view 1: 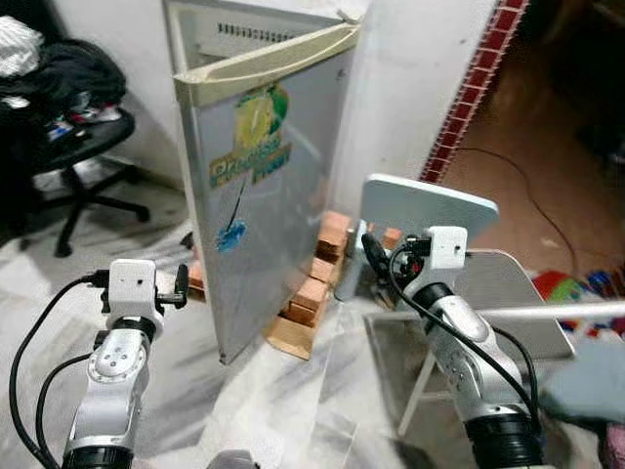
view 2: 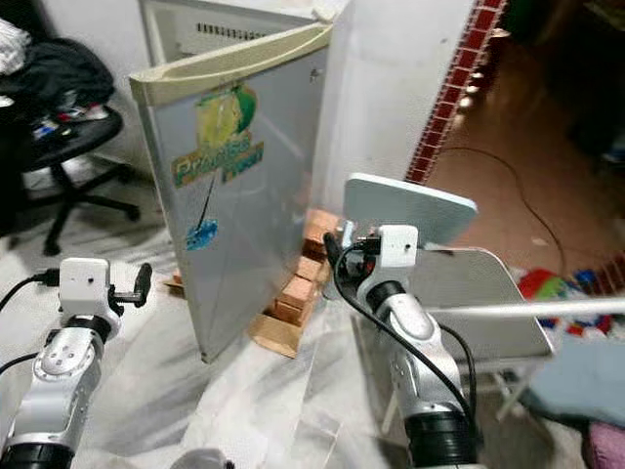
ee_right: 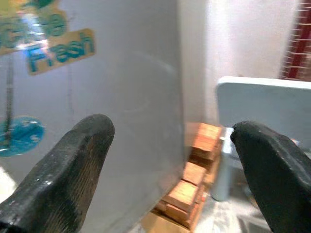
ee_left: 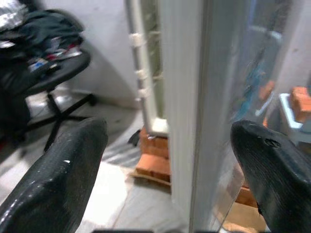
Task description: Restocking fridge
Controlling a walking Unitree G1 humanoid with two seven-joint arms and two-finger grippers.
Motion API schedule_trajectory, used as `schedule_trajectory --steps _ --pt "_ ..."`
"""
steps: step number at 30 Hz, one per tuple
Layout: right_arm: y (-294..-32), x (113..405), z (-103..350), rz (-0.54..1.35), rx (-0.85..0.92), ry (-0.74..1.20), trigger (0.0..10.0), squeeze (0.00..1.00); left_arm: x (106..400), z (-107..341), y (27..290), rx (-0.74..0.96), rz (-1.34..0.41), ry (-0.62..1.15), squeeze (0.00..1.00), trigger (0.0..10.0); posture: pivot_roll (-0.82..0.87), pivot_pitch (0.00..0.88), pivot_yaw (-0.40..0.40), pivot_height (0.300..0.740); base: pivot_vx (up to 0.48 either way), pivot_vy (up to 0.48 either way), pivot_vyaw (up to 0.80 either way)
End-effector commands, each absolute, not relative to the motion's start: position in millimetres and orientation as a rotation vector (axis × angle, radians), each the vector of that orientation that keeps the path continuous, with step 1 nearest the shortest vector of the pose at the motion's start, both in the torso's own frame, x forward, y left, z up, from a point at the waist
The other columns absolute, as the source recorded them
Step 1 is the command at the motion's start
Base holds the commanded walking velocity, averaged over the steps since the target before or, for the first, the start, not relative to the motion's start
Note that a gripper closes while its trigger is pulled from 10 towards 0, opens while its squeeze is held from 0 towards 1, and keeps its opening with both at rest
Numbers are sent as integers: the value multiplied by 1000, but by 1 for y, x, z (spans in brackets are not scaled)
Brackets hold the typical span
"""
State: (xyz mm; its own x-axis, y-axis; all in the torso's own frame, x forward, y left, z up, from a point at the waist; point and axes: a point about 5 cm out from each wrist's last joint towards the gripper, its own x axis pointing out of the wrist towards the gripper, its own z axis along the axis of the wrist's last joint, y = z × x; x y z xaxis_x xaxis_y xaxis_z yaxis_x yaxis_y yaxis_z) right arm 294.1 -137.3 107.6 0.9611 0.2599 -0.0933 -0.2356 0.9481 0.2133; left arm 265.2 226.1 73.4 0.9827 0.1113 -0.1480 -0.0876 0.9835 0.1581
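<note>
Marbled floor (view 1: 293,401), pale grey-white: carries fridge (view 1: 264,186) raised on stacked bricks (view 1: 311,293) and a wooden board (view 1: 290,337); black office chair (view 1: 83,166); folding chair (view 1: 459,244) beside bricks.

The room is lit evenly and fairly brightly, with soft light falling on the fridge door (view 1: 264,195) and the white wall behind it. The door's grey face carries a pale sheen, and in the right wrist view glare washes over the sticker (ee_right: 43,39) on it. The marble floor (view 1: 254,401) in front of the fridge door reflects light in streaks. To the right of the fridge door, the doorway (view 1: 576,117) falls into deep brownish shadow. Both head views are reasonably sharp. In the wrist views the black fingers (ee_left: 58,179) sit close and soft, and the door edge in the left wrist view is smeared and blurred.
</note>
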Motion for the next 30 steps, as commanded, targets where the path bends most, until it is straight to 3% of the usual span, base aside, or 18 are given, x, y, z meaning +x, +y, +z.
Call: schedule_trajectory --steps 1,24,30 --pt "-142 296 108 231 194 116 10000 0 267 71 222 143 103 166 0 10000 132 0 -66 740 0 480 0" --pt "-151 300 109 164 198 91 10000 0 267 73 222 146 85 153 0 10000 128 0 -55 740 0 480 0" --pt "-154 297 106 140 193 90 10000 0 267 77 222 151 68 142 0 10000 130 0 -44 740 0 480 -584"
